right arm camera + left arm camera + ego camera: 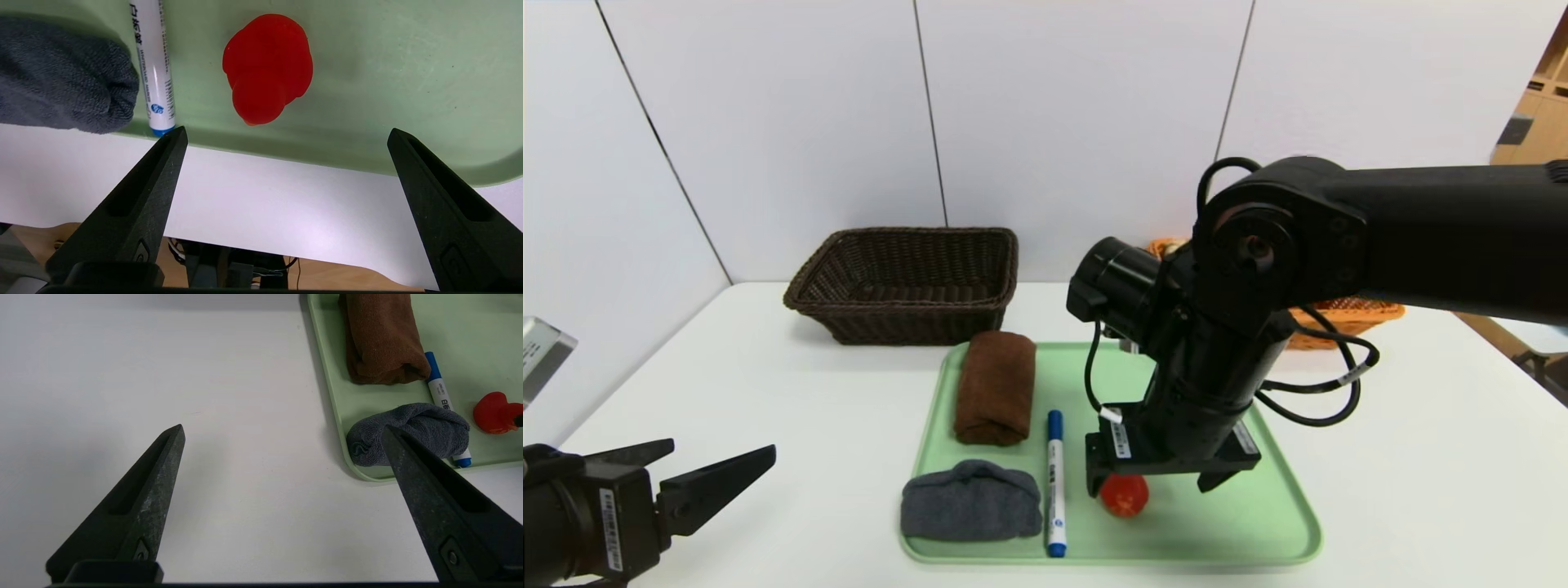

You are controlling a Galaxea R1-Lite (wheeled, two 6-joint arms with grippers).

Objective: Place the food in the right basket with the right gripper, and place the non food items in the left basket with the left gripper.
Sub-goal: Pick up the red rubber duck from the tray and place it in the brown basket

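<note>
— Where was the small red toy [1125, 495] relative to the right hand [1152, 482]?

— Right under it, on the green tray [1258, 523] near the front edge. That hand hung over it with its fingers [135, 212] spread wide, gripping nothing.

— And around the toy?

— The white marker [1055, 490] lay just beside it, then the grey cloth [971, 501] at the tray's front corner, close to the marker. The rolled brown towel [996, 386] sat behind the cloth.

— The left hand [719, 474]?

— Low over the tabletop [768, 392], well apart from the tray, also wide open and empty.

— The baskets?

— The dark basket [907, 282] stood behind the tray. The orange basket [1347, 314] was mostly hidden by the right arm.
</note>
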